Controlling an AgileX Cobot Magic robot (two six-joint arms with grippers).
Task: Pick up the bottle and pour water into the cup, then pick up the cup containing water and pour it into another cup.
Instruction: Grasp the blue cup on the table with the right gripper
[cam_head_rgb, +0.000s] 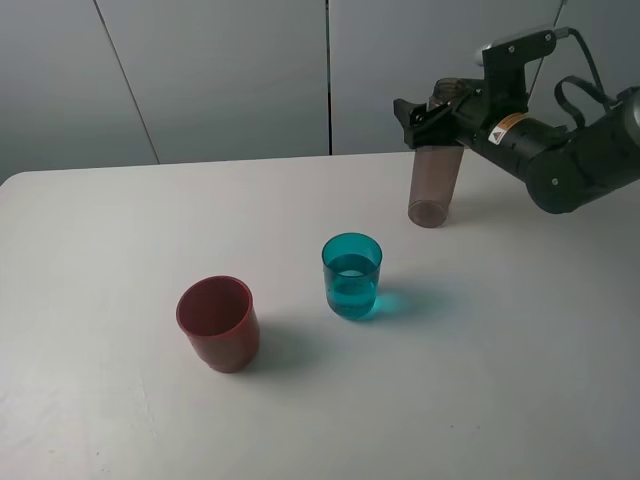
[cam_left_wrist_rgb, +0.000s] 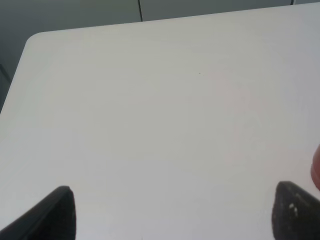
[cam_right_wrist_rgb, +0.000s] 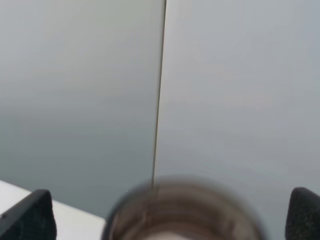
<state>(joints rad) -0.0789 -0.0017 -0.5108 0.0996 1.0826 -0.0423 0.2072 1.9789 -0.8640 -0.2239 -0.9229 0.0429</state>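
Observation:
The smoky grey-brown bottle (cam_head_rgb: 436, 175) stands upright on the table at the back right. My right gripper (cam_head_rgb: 432, 112) is around its upper part. In the right wrist view its fingers (cam_right_wrist_rgb: 31, 216) stand wide apart on either side of the bottle's blurred top (cam_right_wrist_rgb: 182, 212) and do not touch it, so my right gripper (cam_right_wrist_rgb: 167, 212) is open. The teal cup (cam_head_rgb: 352, 277) stands mid-table with water in it. The dark red cup (cam_head_rgb: 218, 322) stands to its left, nearer the front. My left gripper (cam_left_wrist_rgb: 175, 212) is open over bare table, with a red sliver (cam_left_wrist_rgb: 316, 167) at the frame's edge.
The white table (cam_head_rgb: 120, 250) ends at a rounded back left corner (cam_left_wrist_rgb: 35, 40). A grey panelled wall (cam_head_rgb: 220, 70) stands behind it. The right arm (cam_head_rgb: 575, 150) reaches in over the back right of the table.

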